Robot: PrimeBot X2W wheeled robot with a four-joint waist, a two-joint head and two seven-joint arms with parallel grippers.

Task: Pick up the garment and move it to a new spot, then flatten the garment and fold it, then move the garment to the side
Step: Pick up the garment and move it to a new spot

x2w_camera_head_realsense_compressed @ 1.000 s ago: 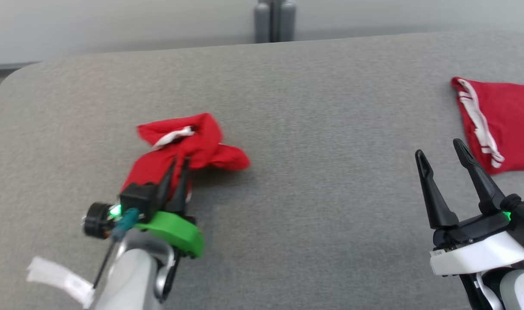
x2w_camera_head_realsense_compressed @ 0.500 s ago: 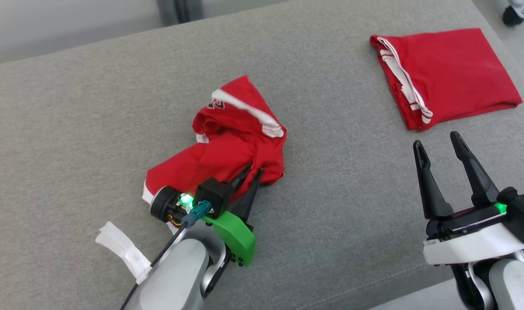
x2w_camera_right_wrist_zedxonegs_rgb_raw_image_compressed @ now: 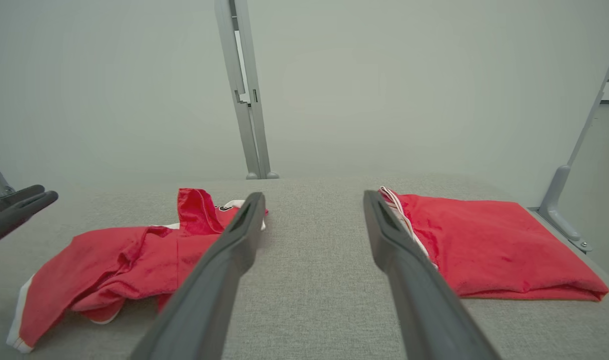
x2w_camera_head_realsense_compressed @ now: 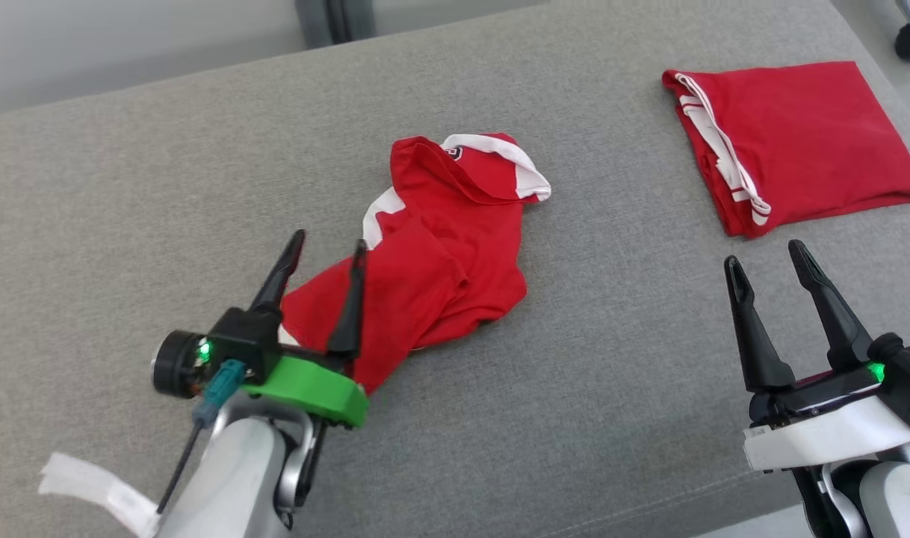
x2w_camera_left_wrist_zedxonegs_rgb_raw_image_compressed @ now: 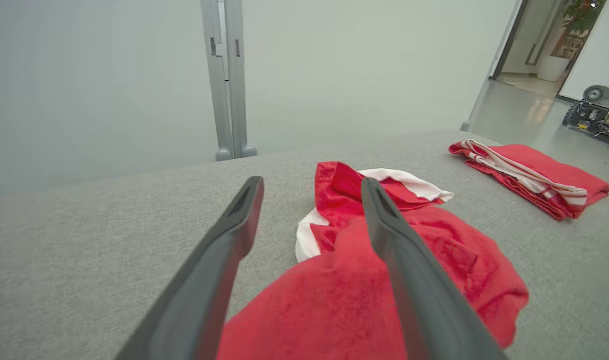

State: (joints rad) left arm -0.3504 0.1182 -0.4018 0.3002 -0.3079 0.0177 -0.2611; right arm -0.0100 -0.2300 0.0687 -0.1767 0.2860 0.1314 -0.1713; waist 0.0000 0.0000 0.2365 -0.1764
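The garment (x2w_camera_head_realsense_compressed: 440, 254) is a crumpled red shirt with white trim, lying in a heap in the middle of the grey padded surface (x2w_camera_head_realsense_compressed: 126, 187). My left gripper (x2w_camera_head_realsense_compressed: 329, 243) stands open at the heap's near-left corner, its right finger over the cloth and gripping nothing. In the left wrist view the garment (x2w_camera_left_wrist_zedxonegs_rgb_raw_image_compressed: 434, 250) spreads beneath and beyond the open left gripper (x2w_camera_left_wrist_zedxonegs_rgb_raw_image_compressed: 312, 182). My right gripper (x2w_camera_head_realsense_compressed: 763, 254) is open and empty at the lower right, apart from any cloth. The right wrist view shows the garment (x2w_camera_right_wrist_zedxonegs_rgb_raw_image_compressed: 109, 255) left of the right gripper (x2w_camera_right_wrist_zedxonegs_rgb_raw_image_compressed: 313, 196).
A second red garment (x2w_camera_head_realsense_compressed: 799, 142), folded flat, lies at the far right of the surface, just beyond my right gripper. The surface's front edge (x2w_camera_head_realsense_compressed: 649, 515) runs close by my right arm. A grey post (x2w_camera_head_realsense_compressed: 335, 19) stands behind the surface, and a wheeled cart (x2w_camera_left_wrist_zedxonegs_rgb_raw_image_compressed: 594, 110) is on the floor to the right.
My left gripper has opened and let go of the garment, which now lies loose on the surface. The head camera has shifted. The right gripper stays open.
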